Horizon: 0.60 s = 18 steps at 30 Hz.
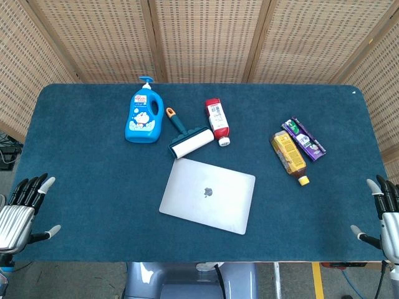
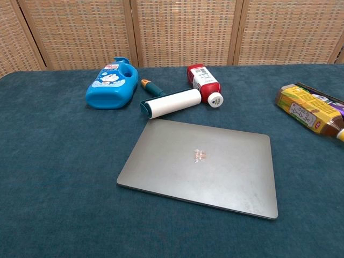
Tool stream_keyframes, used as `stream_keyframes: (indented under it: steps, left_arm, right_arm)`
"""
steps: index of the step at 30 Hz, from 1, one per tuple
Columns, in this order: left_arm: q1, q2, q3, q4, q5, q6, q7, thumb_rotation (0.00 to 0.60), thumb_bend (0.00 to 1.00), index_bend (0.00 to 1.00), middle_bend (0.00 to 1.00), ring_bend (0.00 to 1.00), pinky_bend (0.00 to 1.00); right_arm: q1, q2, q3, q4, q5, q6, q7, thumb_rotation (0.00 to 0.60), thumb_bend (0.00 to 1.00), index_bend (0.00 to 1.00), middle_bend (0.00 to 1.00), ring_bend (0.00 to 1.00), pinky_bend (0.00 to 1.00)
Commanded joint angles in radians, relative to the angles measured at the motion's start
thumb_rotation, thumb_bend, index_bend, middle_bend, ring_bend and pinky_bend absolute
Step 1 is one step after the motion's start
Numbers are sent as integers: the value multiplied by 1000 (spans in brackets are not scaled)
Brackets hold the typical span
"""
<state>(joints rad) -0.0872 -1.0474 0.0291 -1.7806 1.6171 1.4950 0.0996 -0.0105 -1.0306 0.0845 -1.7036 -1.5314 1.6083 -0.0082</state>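
Observation:
My left hand (image 1: 25,208) hovers at the table's front left corner, fingers spread, holding nothing. At the front right edge my right hand (image 1: 383,215) is likewise spread and empty. Neither hand shows in the chest view. A closed silver laptop (image 1: 207,195) (image 2: 201,166) lies in the middle of the blue table (image 1: 87,162). Behind it lie a lint roller (image 1: 187,138) (image 2: 169,102), a blue pump bottle (image 1: 144,116) (image 2: 110,84) and a red-and-white bottle (image 1: 217,121) (image 2: 204,83) on its side.
To the right lie a yellow drink bottle (image 1: 289,156) (image 2: 312,114) and a purple packet (image 1: 304,139). Woven screens (image 1: 199,37) stand behind the table. The blue cloth runs to the front edge between the hands.

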Motion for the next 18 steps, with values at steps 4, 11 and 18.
stream_keyframes:
  steps: [4, 11, 18]
  left_arm:
    - [5, -8, -3, 4, 5, 11, 14, 600, 0, 0, 0, 0, 0]
    - [-10, -29, -8, 6, 15, -6, 19, 600, 0, 0, 14, 0, 0]
    - [-153, -147, -63, -7, 8, -184, 21, 600, 167, 0, 769, 789, 666]
  right_arm:
    - [0, -1, -1, 2, 0, -2, -2, 600, 0, 0, 0, 0, 0]
    - [2, 1, 2, 1, 7, -6, 4, 600, 0, 0, 0, 0, 0]
    - [10, -8, 8, 8, 32, -28, -8, 600, 0, 0, 0, 0, 0]
